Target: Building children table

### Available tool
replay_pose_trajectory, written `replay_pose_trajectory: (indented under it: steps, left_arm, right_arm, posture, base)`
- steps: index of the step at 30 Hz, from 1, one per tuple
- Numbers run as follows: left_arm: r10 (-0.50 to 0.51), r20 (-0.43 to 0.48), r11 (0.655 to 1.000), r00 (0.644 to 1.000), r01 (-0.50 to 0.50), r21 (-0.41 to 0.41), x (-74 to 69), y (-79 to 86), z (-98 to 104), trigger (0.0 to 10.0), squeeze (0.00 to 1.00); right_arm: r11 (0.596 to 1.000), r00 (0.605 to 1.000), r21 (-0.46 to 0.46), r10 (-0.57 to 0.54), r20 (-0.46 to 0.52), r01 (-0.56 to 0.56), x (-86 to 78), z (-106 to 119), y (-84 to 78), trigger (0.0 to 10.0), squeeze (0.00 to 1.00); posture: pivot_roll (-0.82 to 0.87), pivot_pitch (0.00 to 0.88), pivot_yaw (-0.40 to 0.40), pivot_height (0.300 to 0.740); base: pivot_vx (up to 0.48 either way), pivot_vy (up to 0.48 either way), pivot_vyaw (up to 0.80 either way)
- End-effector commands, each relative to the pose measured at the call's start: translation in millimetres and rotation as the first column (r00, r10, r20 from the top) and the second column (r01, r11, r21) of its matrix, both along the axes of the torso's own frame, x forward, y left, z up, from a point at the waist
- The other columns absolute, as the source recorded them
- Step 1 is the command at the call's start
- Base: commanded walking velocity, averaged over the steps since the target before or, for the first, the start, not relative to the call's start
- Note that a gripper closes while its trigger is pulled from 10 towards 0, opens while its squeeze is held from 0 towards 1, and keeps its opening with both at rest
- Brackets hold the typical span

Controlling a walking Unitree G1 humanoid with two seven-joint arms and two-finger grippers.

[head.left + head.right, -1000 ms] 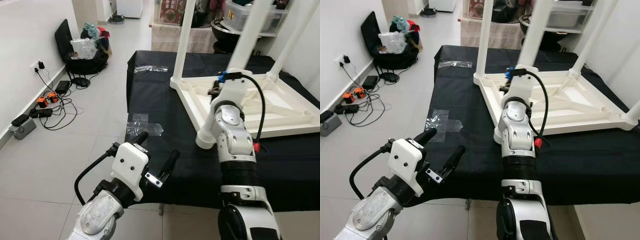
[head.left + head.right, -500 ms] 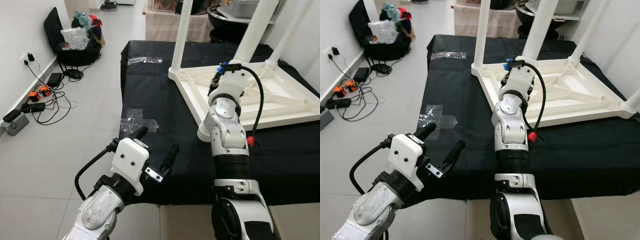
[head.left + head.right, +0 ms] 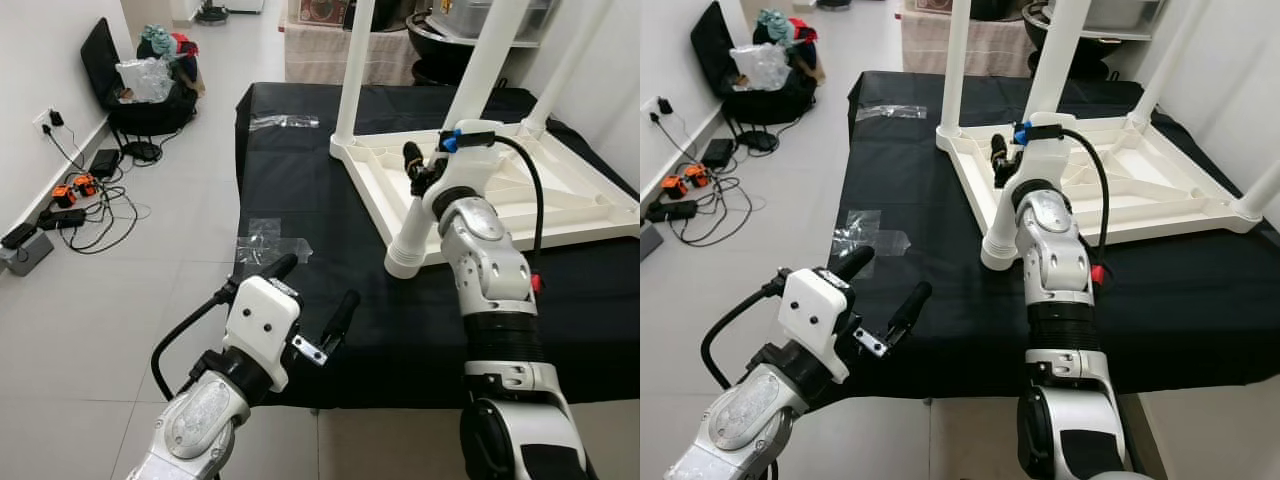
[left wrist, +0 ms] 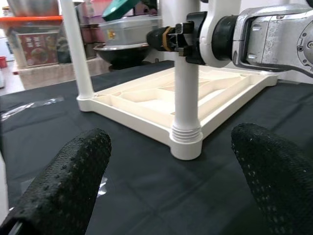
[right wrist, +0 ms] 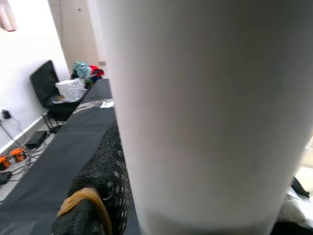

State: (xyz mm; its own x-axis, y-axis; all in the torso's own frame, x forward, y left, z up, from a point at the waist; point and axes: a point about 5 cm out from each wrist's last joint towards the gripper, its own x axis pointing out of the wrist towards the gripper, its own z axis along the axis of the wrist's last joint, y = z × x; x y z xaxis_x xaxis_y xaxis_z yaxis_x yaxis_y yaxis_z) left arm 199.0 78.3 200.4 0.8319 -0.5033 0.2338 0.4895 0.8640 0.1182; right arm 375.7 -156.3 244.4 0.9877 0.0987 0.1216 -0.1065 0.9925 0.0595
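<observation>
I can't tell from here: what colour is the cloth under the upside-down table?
Black. The cloth shows best in the left eye view, beneath the white table.

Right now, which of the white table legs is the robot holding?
The nearest corner leg, at the upturned table's front-left corner. The right gripper is clamped around it; the other legs stand untouched farther back.

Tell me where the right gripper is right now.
In the eye views, the right gripper is on the right, clasping the near leg of the upturned table, above the black cloth.
</observation>
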Motion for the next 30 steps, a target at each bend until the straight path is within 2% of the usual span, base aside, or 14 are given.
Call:
replay_pose_trajectory:
  steps: [1,3,4,5,7,8,11,12,18,19,20,21,24,30]
  left_arm:
    - [0.005,-0.011,1.000,1.000,-0.005,0.005,1.2,-0.1,-3,10.0,0.00]
    - [0.005,-0.011,1.000,1.000,-0.005,0.006,1.2,-0.1,-3,10.0,0.00]
    - [0.005,-0.011,1.000,1.000,-0.004,0.006,1.2,-0.1,-3,10.0,0.00]
    - [0.002,-0.011,1.000,1.000,-0.002,0.005,0.9,-0.5,-4,10.0,0.00]
    - [-0.002,-0.010,1.000,1.000,0.002,0.002,0.4,-1.5,-4,10.0,0.00]
    - [-0.003,-0.010,1.000,1.000,0.003,0.001,0.3,-1.9,-4,10.0,0.00]
    - [-0.006,-0.005,1.000,1.000,0.006,0.002,0.0,-3.2,-2,10.0,0.00]
    - [-0.007,-0.004,1.000,1.000,0.007,0.001,-0.2,-3.6,-2,10.0,0.00]
    - [-0.008,-0.002,1.000,1.000,0.008,-0.001,-1.2,-4.2,0,10.0,0.00]
    - [-0.011,-0.004,1.000,1.000,0.011,-0.004,-2.4,-5.0,0,10.0,0.00]
    - [-0.011,-0.004,1.000,1.000,0.011,-0.004,-2.4,-5.0,0,10.0,0.00]
    - [-0.014,-0.006,1.000,1.000,0.014,-0.006,-3.3,-5.7,0,10.0,0.00]
    - [-0.038,-0.005,0.999,0.999,0.038,-0.009,-4.9,-9.1,1,10.0,0.00]
    - [-0.070,-0.011,0.997,0.997,0.070,-0.017,-7.4,-13.2,1,10.0,0.00]
  right_arm:
    - [0.994,0.994,0.035,0.104,-0.044,-0.103,0.8,-10,7.9,10.0,0.00]
    - [0.991,0.991,0.046,0.128,-0.047,-0.126,0.9,-10,7.3,10.0,0.00]
    - [0.973,0.972,0.048,0.229,-0.043,-0.227,-1.0,-11,8.3,10.0,0.00]
    - [0.933,0.933,0.007,0.359,-0.039,-0.359,-3.0,-14,8.8,10.0,0.00]
    - [0.869,0.869,-0.038,0.492,-0.051,-0.494,-3.4,-21,9.1,10.0,0.00]
    - [0.861,0.861,-0.046,0.505,-0.058,-0.507,-1.7,-23,9.3,10.0,0.00]
    - [0.886,0.887,-0.055,0.457,-0.065,-0.461,5.9,-26,9.8,10.0,0.00]
    - [0.890,0.890,-0.048,0.450,-0.069,-0.454,7.2,-28,13.3,10.0,1.00]
    - [0.867,0.866,-0.028,0.496,-0.058,-0.498,3.2,-32,27.3,10.0,1.00]
    - [0.828,0.828,-0.041,0.558,-0.052,-0.560,-1.1,-33,28.8,10.0,0.80]
    - [0.828,0.828,-0.041,0.558,-0.052,-0.560,-1.1,-33,28.8,10.0,0.80]
    - [0.792,0.793,-0.040,0.607,-0.056,-0.609,-3.8,-34,28.2,10.0,0.00]
    - [0.745,0.749,-0.077,0.660,-0.055,-0.662,-7.2,-34,25.7,10.0,0.00]
    - [0.777,0.785,-0.119,0.618,-0.045,-0.618,1.7,-27,13.1,10.0,0.00]
  posture:
    - [0.09,0.082,-0.100,0.740]
    - [0.09,0.082,-0.100,0.740]
    - [0.09,0.082,-0.100,0.740]
    - [0.09,0.066,-0.097,0.740]
    - [0.09,0.059,-0.098,0.740]
    - [0.09,0.059,-0.098,0.740]
    - [0.10,0.054,-0.103,0.740]
    - [0.10,0.054,-0.104,0.740]
    - [0.11,0.057,-0.105,0.740]
    - [0.11,0.060,-0.105,0.740]
    - [0.11,0.060,-0.105,0.740]
    - [0.11,0.060,-0.105,0.740]
    - [0.10,0.060,-0.102,0.740]
    - [0.10,0.061,-0.101,0.740]
  base:
    - [0.000,0.000,0.00]
    - [0.000,0.000,0.00]
    - [0.000,0.000,0.00]
    - [0.000,0.000,0.00]
    - [0.000,0.000,0.00]
    - [0.000,0.000,0.00]
    - [0.000,0.000,0.00]
    - [0.000,0.000,0.00]
    - [0.000,0.000,0.00]
    - [0.000,0.000,0.00]
    - [0.000,0.000,0.00]
    - [0.000,0.000,0.00]
    - [0.000,0.000,0.00]
    - [0.000,0.000,0.00]
